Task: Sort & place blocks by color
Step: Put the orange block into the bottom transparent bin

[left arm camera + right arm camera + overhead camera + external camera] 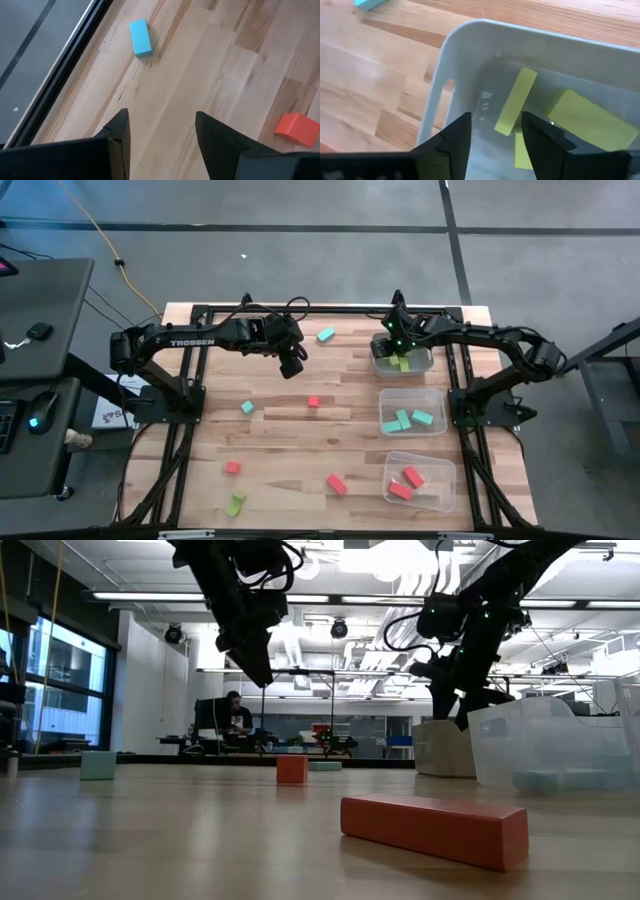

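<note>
My left gripper [293,366] [160,117] hangs open above the bare table, between a light blue bar [325,335] [140,37] toward the far edge and a red-orange cube [313,401] [297,128]. My right gripper [396,346] [495,120] is open over the far clear bin [420,367]. Lime green blocks [516,101] lie on that bin's floor below the fingers. Loose on the table are a light blue cube [247,408], a red-orange cube [232,468], a red-orange bar [336,484] [435,828] and lime green blocks [236,503].
Three clear bins stand in a row along the table's right side: the far one with lime green blocks, the middle bin [436,396] with light blue blocks and the near bin [445,470] with red-orange blocks. A dark frame [200,310] runs around the table.
</note>
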Available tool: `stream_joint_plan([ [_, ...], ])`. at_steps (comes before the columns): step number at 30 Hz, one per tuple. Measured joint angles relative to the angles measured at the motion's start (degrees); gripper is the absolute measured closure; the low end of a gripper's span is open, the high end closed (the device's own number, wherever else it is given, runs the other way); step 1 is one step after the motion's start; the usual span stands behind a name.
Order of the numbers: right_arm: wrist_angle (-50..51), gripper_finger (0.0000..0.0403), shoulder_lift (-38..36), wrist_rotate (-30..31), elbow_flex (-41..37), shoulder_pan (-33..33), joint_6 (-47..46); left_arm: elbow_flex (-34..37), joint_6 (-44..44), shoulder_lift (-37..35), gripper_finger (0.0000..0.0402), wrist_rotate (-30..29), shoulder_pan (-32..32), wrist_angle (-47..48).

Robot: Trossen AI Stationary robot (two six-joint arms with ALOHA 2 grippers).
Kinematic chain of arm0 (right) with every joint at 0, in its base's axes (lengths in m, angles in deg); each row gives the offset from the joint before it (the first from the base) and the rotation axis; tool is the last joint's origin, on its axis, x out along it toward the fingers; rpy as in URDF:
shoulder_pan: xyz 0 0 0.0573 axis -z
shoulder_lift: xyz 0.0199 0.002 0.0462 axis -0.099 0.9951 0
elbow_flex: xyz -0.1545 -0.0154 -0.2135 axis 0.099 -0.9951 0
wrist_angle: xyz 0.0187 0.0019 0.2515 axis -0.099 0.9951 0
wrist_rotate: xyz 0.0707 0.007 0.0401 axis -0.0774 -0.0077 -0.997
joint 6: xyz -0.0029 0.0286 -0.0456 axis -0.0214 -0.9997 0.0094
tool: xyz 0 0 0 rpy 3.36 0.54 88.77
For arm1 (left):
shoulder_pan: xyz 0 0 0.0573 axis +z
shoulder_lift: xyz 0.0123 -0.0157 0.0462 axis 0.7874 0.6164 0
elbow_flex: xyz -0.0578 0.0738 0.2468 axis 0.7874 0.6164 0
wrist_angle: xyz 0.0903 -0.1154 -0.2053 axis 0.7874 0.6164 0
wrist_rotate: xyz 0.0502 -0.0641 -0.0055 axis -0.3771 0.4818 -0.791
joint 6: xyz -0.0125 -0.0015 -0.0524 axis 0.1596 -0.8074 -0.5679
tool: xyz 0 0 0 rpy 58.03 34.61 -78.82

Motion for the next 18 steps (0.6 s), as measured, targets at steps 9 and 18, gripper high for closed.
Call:
stream_joint_plan([
  [9,7.01,0.0249,0.02,-0.53,5.11,-0.03,-0.14,0.0,0.09,0.0,0.0209,-0.02,0.72,0.74],
  [18,13.61,0.0249,0.02,-0.58,8.89,-0.51,-2.47,0.0,3.52,0.02,0.0199,3.72,0.79,1.09],
])
